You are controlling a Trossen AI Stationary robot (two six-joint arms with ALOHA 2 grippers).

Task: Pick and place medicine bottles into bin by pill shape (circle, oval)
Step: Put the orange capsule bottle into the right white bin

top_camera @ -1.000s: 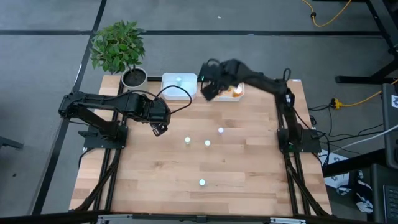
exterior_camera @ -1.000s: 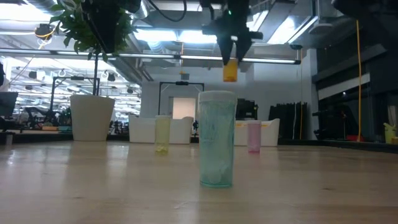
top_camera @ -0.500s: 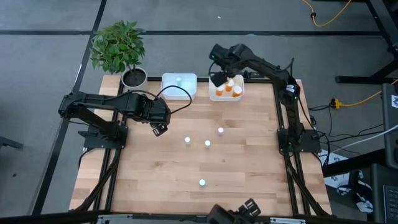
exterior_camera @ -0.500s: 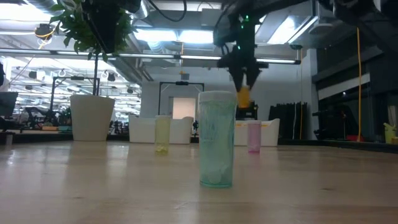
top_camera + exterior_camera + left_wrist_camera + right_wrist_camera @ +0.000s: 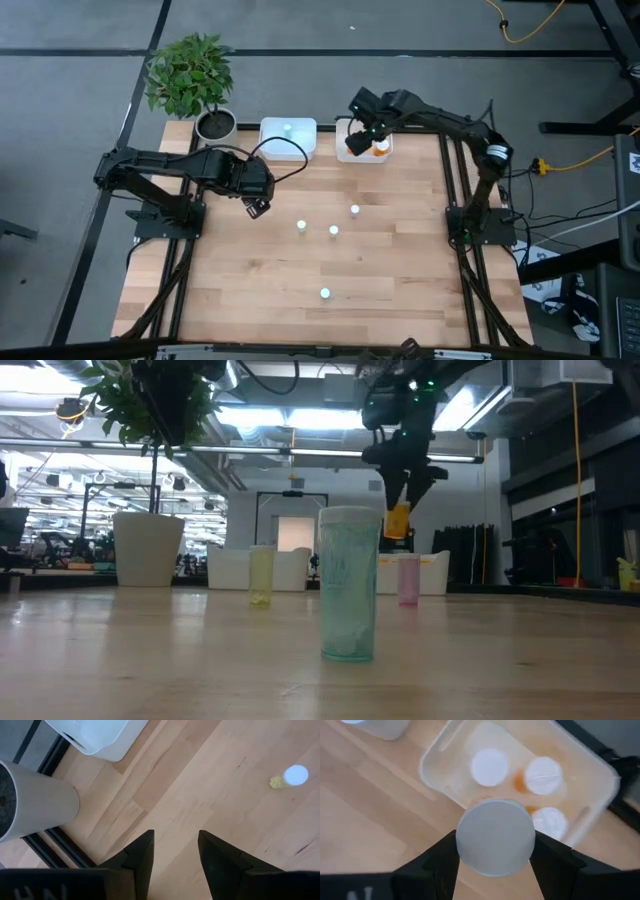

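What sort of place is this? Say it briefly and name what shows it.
Probably a robotics lab or workshop in a large industrial hall. A wooden table carries two framed arms, the right pincer holding an orange bottle above a bin. Behind are exposed ceiling lights and cables on the floor.

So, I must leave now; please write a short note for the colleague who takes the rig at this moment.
Right gripper: shut on an orange bottle, held in the air above the right bin at the table's far edge.
Left gripper: open, empty, waiting over the left side of the table, near the plant pot.
Done: three white-capped orange bottles stand in the right bin; one bottle is in the left bin.
Left: release the held bottle, then sort the four small bottles on the table, three mid-table and one nearer the front.
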